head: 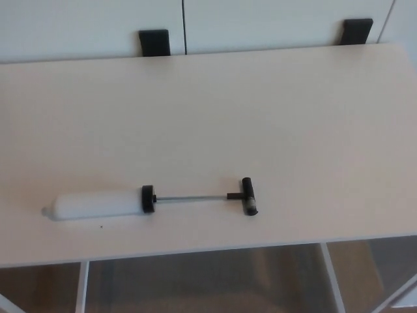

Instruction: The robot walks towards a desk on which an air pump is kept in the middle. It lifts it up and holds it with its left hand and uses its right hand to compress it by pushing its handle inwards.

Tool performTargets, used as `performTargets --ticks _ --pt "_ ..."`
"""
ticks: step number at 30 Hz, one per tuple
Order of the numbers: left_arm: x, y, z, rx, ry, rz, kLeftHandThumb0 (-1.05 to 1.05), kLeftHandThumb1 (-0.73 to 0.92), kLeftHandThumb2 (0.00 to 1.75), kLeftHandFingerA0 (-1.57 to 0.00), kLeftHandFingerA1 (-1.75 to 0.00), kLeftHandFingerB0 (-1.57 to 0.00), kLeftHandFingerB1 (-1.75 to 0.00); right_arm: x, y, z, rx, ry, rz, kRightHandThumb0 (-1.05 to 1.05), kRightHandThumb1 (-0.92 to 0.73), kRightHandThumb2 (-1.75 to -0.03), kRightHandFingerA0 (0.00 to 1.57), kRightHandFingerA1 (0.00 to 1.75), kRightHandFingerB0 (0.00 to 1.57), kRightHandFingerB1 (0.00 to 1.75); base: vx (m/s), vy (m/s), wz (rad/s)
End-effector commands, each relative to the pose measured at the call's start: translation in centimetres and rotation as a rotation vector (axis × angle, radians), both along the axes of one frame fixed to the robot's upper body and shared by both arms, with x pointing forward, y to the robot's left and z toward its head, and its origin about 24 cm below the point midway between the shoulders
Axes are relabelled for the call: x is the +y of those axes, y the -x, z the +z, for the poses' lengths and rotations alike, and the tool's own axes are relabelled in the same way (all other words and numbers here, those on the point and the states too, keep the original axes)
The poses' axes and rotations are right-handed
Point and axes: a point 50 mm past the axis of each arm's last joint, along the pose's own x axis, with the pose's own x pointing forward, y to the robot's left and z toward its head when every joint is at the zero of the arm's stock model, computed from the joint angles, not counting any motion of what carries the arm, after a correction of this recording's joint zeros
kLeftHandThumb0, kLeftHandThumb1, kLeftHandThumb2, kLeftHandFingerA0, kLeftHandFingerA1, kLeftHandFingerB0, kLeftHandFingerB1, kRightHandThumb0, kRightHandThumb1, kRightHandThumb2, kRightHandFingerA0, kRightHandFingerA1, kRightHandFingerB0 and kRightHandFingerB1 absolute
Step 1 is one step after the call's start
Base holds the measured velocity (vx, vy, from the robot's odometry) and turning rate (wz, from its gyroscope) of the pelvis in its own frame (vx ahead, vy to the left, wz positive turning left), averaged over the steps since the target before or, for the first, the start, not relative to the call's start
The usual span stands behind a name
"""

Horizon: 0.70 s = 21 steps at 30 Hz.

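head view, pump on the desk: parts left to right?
White cylinder → black end cap → thin metal rod → black T-handle. All lying flat on the desk; no hands in view.

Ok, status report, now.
Neither robot hand in view. White cylinder air pump lying flat on beige desk, black T-handle extended. Nothing in the way.

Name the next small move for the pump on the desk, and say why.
Probably bring the left hand down toward the white barrel of the air pump. It lies flat near the desk's front edge, rod pulled out, T-handle to the right, and neither hand is in view yet.
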Motion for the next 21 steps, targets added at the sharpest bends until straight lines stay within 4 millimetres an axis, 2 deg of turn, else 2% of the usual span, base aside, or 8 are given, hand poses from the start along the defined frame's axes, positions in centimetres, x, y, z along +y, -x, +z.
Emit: performTargets --ticks 1,5,6,7,8,13,16,21 --pt "4.4 3.0 2.5 -0.020 -0.204 0.389 -0.12 0.71 0.60 -0.19 -0.47 -0.36 -0.68 -0.8 -0.4 0.7 -0.037 0.049 0.030 -0.29 -0.64 -0.58 0.71 0.54 0.50 0.42 0.00 0.000 0.00" --pt "6.5 2.3 5.0 -0.086 -0.370 0.468 -0.18 0.67 0.63 -0.22 -0.47 -0.42 -0.76 -1.1 -0.9 0.9 -0.043 0.058 0.028 -0.29 -0.63 -0.58 0.71 0.54 0.51 0.43 0.00 0.000 0.00" --pt "8.0 1.3 6.6 -0.149 -0.469 0.483 -0.17 0.52 0.96 -0.03 -0.48 -0.03 -0.48 -1.2 -1.1 0.9 -0.046 0.061 0.029 -0.28 -0.64 -0.58 0.71 0.54 0.50 0.42 0.00 0.000 0.00" --pt "8.9 0.7 7.7 -0.194 -0.533 0.494 -0.17 0.52 0.96 -0.03 -0.48 -0.03 -0.48 -1.3 -1.3 1.0 -0.048 0.063 0.030 -0.28 -0.64 -0.58 0.71 0.54 0.50 0.42 0.00 0.000 0.00" --pt "9.1 -1.6 11.4 -0.365 -0.643 0.467 -0.19 0.63 0.62 -0.09 -0.42 -0.10 -0.22 -1.2 -1.5 1.0 -0.052 0.059 0.034 -0.27 -0.65 -0.59 0.71 0.55 0.50 0.43 0.00 0.000 0.00" --pt "7.0 -5.3 19.2 -0.671 -0.847 0.351 -0.23 0.56 0.57 -0.13 -0.30 -0.14 -0.27 -1.2 -1.8 0.9 -0.055 0.055 0.039 -0.24 -0.67 -0.59 0.72 0.55 0.49 0.42 0.00 0.000 0.00" --pt "2.3 -10.8 26.8 -0.939 -1.085 0.063 -0.26 0.50 0.56 -0.13 -0.28 -0.21 -0.29 -1.4 -2.3 0.9 -0.047 0.071 0.035 -0.25 -0.66 -0.59 0.72 0.53 0.50 0.42 0.00 0.000 0.00" --pt "-5.2 -17.7 31.0 -1.081 -1.363 -0.429 -0.41 0.43 0.61 -0.15 -0.34 -0.15 -0.32 -1.3 -2.8 1.0 -0.060 0.066 0.036 -0.27 -0.63 -0.58 0.74 0.54 0.49 0.42 0.00 0.000 0.00"
